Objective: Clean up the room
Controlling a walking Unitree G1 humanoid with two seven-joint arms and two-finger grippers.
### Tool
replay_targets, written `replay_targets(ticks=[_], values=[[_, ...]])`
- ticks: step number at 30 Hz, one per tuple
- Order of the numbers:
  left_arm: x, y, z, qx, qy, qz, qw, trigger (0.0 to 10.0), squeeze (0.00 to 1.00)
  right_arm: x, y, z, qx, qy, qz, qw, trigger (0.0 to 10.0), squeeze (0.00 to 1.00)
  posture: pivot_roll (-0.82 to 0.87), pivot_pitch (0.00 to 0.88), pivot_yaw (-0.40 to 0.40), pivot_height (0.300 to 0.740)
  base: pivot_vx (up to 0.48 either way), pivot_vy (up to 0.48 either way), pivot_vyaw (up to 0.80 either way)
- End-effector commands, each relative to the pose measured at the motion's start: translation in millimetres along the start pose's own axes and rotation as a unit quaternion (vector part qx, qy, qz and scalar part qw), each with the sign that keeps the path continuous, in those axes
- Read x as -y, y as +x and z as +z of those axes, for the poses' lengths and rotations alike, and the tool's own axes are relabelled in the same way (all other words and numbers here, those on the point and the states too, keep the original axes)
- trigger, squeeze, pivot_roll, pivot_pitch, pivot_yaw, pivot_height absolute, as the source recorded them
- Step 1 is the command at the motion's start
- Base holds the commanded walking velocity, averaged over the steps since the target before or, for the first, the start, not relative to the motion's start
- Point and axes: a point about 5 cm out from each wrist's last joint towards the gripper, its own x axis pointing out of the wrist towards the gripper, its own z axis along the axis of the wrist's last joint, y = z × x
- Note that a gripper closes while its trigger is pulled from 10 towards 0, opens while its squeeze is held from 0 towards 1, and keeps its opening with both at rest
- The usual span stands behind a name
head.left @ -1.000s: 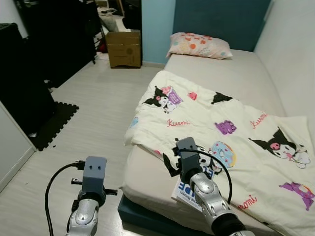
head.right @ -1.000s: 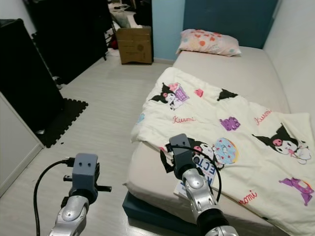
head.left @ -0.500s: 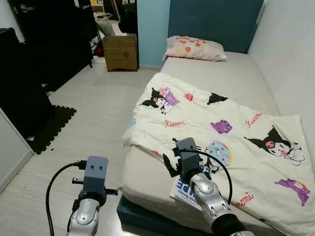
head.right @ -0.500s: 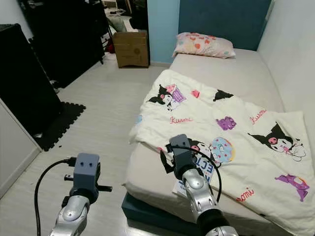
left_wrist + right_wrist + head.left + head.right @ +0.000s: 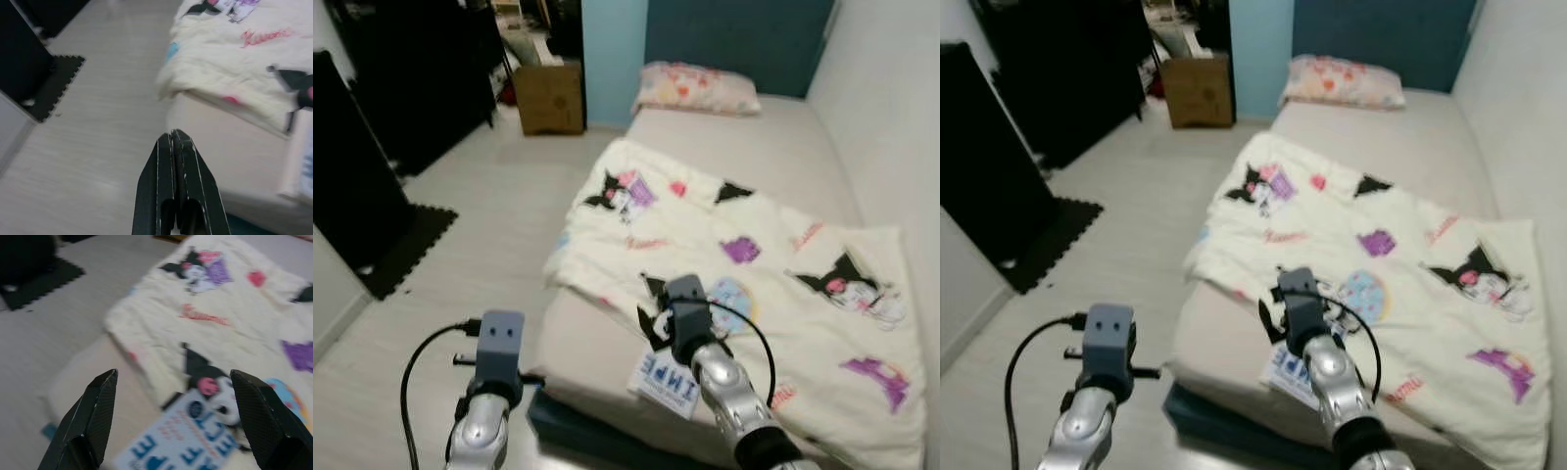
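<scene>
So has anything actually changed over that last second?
Mostly the camera: the head view has shifted and blurred, so the robot is moving. The right gripper stays open over the booklet at the bed edge, the left gripper shut over the floor. Blanket and pillow unchanged.

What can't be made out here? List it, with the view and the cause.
- Printed sheet by the blanket: its blue lettering is blurred in the right wrist view, and the right arm covers part of it in the eye views.
- Cardboard box: contents are too far and blurred.
- Dark furniture along the room's left side: too dark, cut by the frame edge.
- Right gripper is open; left gripper is shut.
</scene>
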Motion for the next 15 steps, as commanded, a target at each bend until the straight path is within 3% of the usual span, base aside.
replay_targets(ticks=[1, 3, 4, 13, 15], values=[[-5.7, -2.9, -3.6, -0.006, -0.018, 0.009, 1.000, 10.0, 0.00, -2.6, -1.4, -3.6, -0.004, 0.009, 0.003, 1.000, 10.0, 0.00, -0.06, 0.134, -0.036, 0.740, 0.000, 0.000, 0.00], [-6.0, -2.9, -3.8, -0.008, -0.023, 0.006, 1.000, 10.0, 0.00, -2.6, -1.5, -3.6, -0.004, 0.008, 0.003, 1.000, 10.0, 0.00, -0.06, 0.134, -0.036, 0.740, 0.000, 0.000, 0.00], [-5.9, -3.9, -5.2, -0.014, -0.036, 0.005, 0.999, 10.0, 0.00, -2.6, -1.9, -4.1, -0.004, 0.008, 0.003, 1.000, 10.0, 0.00, -0.06, 0.132, -0.038, 0.740, 0.000, 0.480, 0.00], [-7.3, -4.4, -3.6, -0.003, -0.038, 0.008, 0.999, 10.0, 0.00, -4.5, -1.8, -3.5, -0.003, 0.008, 0.006, 1.000, 10.0, 0.00, -0.06, 0.125, -0.041, 0.740, 0.000, 0.480, 0.00], [-8.0, -3.7, -3.3, -0.001, -0.020, 0.008, 1.000, 10.0, 0.00, -4.1, -1.8, -3.6, -0.003, 0.008, 0.006, 1.000, 10.0, 0.00, -0.06, 0.121, -0.042, 0.740, 0.000, 0.000, 0.00]])
